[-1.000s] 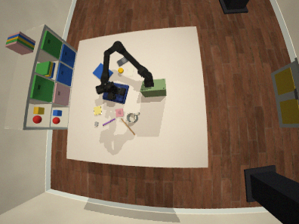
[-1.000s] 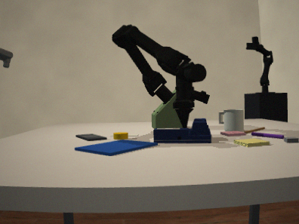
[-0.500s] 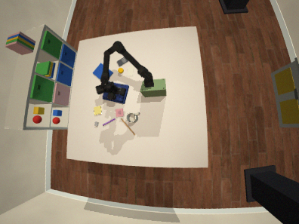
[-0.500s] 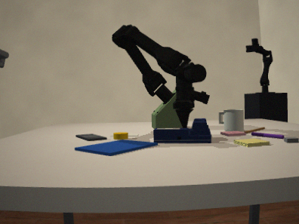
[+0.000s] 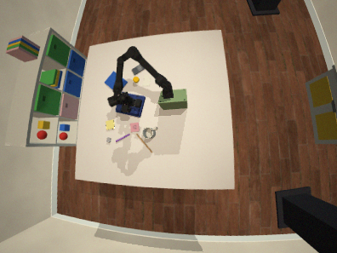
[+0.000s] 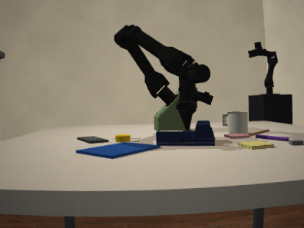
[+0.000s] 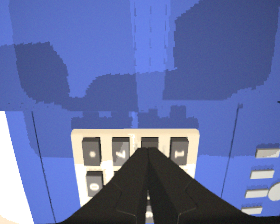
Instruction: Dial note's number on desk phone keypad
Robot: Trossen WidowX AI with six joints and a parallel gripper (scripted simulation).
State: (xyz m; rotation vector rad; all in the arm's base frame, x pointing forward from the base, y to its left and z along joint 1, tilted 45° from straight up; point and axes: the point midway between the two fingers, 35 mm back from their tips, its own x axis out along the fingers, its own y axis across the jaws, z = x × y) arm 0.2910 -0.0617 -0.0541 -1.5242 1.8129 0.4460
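Note:
The dark blue desk phone lies left of the middle of the table; it also shows in the side view (image 6: 186, 134). Its handset rests in the cradle at the right end in the side view (image 6: 203, 127). My gripper (image 7: 146, 155) is shut, with its joined fingertips pointing down onto the pale keypad near the top row of dark keys. In the side view the gripper (image 6: 188, 125) stands upright just over the phone's low part. A yellow note (image 5: 111, 124) and a pink note (image 5: 134, 127) lie in front of the phone; their writing is too small to read.
A green base block (image 5: 173, 98) carries the arm. A blue book (image 5: 113, 81), a yellow roll (image 5: 136, 79) and a dark slab (image 5: 138, 70) lie behind the phone. A mug (image 6: 236, 122), a purple pen (image 5: 122, 138) and a pencil (image 5: 145, 143) lie near the notes. A shelf (image 5: 55, 89) stands left.

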